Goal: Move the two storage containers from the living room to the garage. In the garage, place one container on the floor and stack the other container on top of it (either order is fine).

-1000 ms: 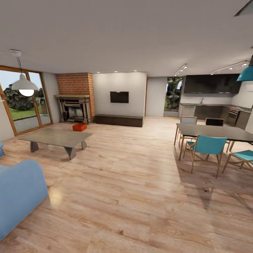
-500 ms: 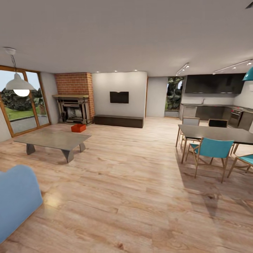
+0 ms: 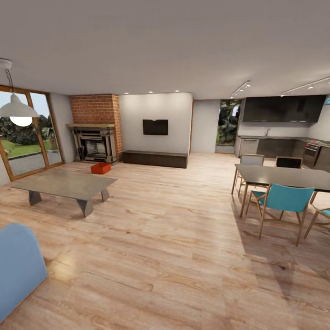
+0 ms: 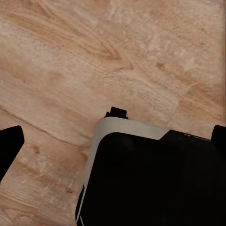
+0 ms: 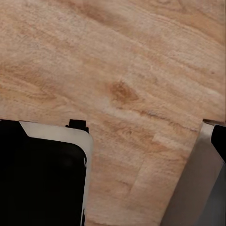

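Left hand [image 4: 113, 141] fingertips apart, seemingly empty, above grainy wood-plank floor [image 4: 70, 56]

Head faces room; wrists face plank floor [image 4: 94, 56].

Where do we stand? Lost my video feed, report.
Left gripper, right gripper open, empty. One storage container on wood floor by fireplace. Coffee table stands nearer us.
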### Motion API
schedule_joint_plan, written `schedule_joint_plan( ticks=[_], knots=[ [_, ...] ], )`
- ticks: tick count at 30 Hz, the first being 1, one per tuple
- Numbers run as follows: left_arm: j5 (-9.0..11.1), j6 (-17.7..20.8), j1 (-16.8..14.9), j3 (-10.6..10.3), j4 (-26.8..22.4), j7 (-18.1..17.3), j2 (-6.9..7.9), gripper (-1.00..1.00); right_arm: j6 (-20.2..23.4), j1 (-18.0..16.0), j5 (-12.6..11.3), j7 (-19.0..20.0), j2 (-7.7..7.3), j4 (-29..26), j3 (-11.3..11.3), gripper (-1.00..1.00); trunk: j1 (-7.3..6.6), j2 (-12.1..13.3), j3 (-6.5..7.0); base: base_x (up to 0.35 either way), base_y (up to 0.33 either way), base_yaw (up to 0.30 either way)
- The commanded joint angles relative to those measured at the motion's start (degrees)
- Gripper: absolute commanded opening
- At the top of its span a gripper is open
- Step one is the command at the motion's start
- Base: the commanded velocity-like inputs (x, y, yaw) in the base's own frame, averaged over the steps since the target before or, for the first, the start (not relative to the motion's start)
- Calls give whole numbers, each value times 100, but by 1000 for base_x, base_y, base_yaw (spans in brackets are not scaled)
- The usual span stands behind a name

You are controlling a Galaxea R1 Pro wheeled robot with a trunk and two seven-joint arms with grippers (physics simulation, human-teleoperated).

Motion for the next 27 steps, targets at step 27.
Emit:
schedule_joint_plan(
  ticks=[27],
  knots=[
    [16, -21, -1, 32, 0, 8, -3, 100, 45, -5, -14, -23, 1, 24, 35, 100, 5, -3, -2, 323, 0, 0]
  ],
)
